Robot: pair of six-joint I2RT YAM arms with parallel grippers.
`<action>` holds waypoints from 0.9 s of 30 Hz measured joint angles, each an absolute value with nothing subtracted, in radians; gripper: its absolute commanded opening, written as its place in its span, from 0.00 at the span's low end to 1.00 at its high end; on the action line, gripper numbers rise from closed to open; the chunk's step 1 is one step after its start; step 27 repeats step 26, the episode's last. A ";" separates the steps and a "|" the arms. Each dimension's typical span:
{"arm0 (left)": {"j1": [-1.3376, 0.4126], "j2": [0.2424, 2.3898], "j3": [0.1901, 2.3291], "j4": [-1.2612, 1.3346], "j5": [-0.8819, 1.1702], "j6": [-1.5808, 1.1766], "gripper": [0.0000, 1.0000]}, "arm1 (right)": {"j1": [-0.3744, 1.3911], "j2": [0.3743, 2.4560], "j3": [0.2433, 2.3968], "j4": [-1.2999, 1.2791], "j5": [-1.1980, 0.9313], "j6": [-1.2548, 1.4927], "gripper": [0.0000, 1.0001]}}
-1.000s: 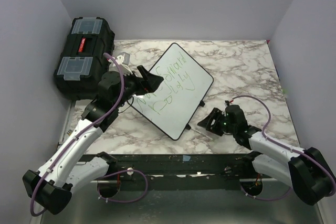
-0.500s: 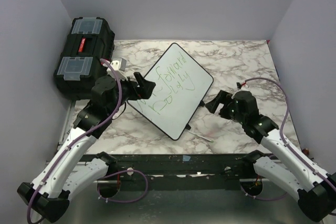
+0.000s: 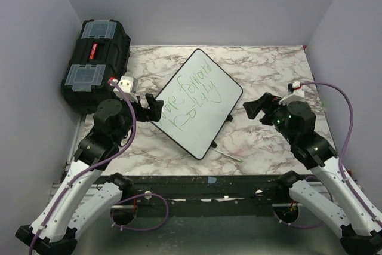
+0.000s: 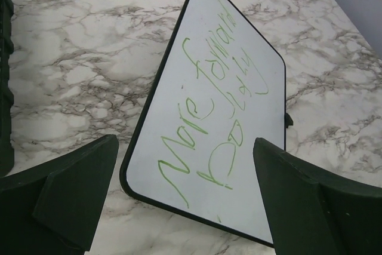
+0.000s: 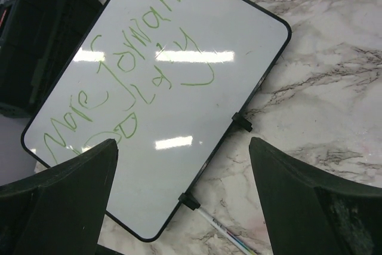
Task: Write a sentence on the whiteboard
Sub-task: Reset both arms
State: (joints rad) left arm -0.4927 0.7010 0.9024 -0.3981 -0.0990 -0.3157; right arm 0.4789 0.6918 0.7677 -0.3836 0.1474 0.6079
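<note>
The whiteboard (image 3: 197, 103) lies flat on the marble table, turned diagonally, with the sentence (image 3: 192, 97) in green across it in two lines. It also shows in the left wrist view (image 4: 215, 106) and the right wrist view (image 5: 161, 106). My left gripper (image 3: 154, 104) is open and empty, raised at the board's left edge. My right gripper (image 3: 258, 108) is open and empty, raised to the right of the board. A white marker (image 3: 230, 156) lies on the table by the board's near corner; it also shows in the right wrist view (image 5: 224, 231).
A black toolbox (image 3: 95, 64) with clear lid compartments stands at the back left, beside the left arm. Grey walls enclose the table on the left, back and right. Marble surface shows to the right of and behind the board.
Both arms have pulled back from the board. The left gripper moved left off the board's face. The right gripper rose and moved right, away from the marker on the table.
</note>
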 measured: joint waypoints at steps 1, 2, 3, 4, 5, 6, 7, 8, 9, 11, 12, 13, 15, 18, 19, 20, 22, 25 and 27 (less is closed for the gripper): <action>-0.492 0.683 0.886 -0.397 -0.106 -0.302 0.98 | 0.479 0.678 0.768 -0.383 0.155 0.603 0.93; -0.491 0.670 0.873 -0.394 -0.111 -0.294 0.98 | 0.479 0.667 0.768 -0.384 0.165 0.600 0.93; -0.491 0.646 0.849 -0.385 -0.118 -0.280 0.99 | 0.479 0.654 0.768 -0.384 0.175 0.598 0.93; -0.491 0.634 0.832 -0.380 -0.121 -0.273 0.98 | 0.479 0.642 0.767 -0.383 0.184 0.597 0.93; -0.490 0.616 0.811 -0.371 -0.125 -0.263 0.98 | 0.479 0.630 0.767 -0.383 0.194 0.597 0.93; -0.490 0.598 0.789 -0.360 -0.128 -0.253 0.99 | 0.479 0.620 0.765 -0.383 0.201 0.598 0.94; -0.490 0.582 0.766 -0.350 -0.133 -0.244 0.99 | 0.479 0.607 0.761 -0.383 0.208 0.598 0.94; -0.490 0.566 0.746 -0.337 -0.139 -0.235 0.98 | 0.479 0.596 0.756 -0.382 0.217 0.601 0.94; -0.490 0.552 0.728 -0.328 -0.142 -0.227 0.98 | 0.479 0.585 0.750 -0.383 0.224 0.601 0.94; -0.490 0.530 0.702 -0.305 -0.144 -0.212 0.98 | 0.479 0.564 0.742 -0.383 0.236 0.602 0.94; -0.490 0.519 0.688 -0.288 -0.144 -0.205 0.98 | 0.479 0.558 0.740 -0.383 0.241 0.603 0.94; -0.490 0.508 0.675 -0.276 -0.143 -0.201 0.98 | 0.479 0.553 0.739 -0.383 0.247 0.605 0.94; -0.490 0.480 0.650 -0.253 -0.139 -0.187 0.98 | 0.479 0.549 0.737 -0.384 0.255 0.609 0.94; -0.490 0.454 0.633 -0.225 -0.135 -0.175 0.98 | 0.479 0.549 0.733 -0.385 0.263 0.613 0.94; -0.490 0.444 0.629 -0.218 -0.133 -0.171 0.98 | 0.479 0.549 0.733 -0.387 0.265 0.614 0.94; -0.490 0.437 0.627 -0.208 -0.131 -0.167 0.98 | 0.479 0.549 0.733 -0.387 0.266 0.616 0.94; -0.490 0.428 0.625 -0.194 -0.127 -0.161 0.98 | 0.479 0.549 0.733 -0.387 0.267 0.620 0.94; -0.490 0.426 0.624 -0.181 -0.124 -0.158 0.98 | 0.479 0.549 0.733 -0.386 0.268 0.623 0.94; -0.490 0.425 0.624 -0.180 -0.122 -0.157 0.98 | 0.479 0.549 0.733 -0.385 0.268 0.624 0.94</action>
